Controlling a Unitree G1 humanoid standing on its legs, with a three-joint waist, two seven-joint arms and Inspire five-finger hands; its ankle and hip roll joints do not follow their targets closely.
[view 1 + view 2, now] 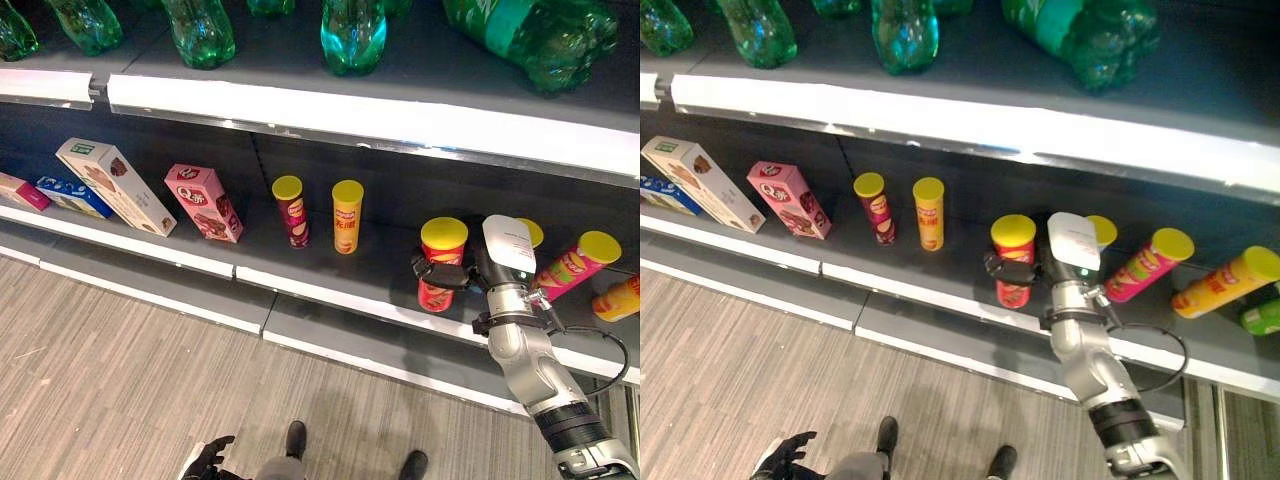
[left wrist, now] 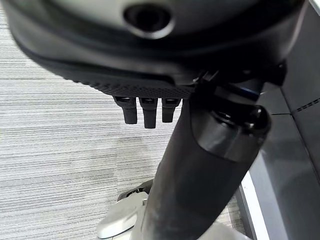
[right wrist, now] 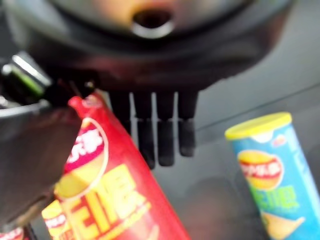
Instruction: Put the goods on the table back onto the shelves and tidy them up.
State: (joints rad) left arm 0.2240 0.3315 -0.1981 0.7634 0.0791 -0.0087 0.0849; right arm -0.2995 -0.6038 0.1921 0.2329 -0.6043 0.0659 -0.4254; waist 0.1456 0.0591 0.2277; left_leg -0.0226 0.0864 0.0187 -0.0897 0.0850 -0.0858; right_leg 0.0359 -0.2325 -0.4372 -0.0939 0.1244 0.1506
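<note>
The right hand (image 1: pixel 455 272) is clamping the red can (image 1: pixel 440 265), standing it upright on the shelf (image 1: pixel 330 285) at three o'clock from the yellow can (image 1: pixel 347 216), seemingly to extend the row. The left hand (image 1: pixel 208 458) is hanging idle, fingers relaxed.

On the lower shelf (image 1: pixel 330 275): 6 yellow-lidded chip cans (image 1: pixel 347 216), 4 snack boxes (image 1: pixel 203 203) and 1 green item (image 1: pixel 1264 316) at the far right. On the upper shelf (image 1: pixel 400 120): at least 7 green bottles (image 1: pixel 352 35).
</note>
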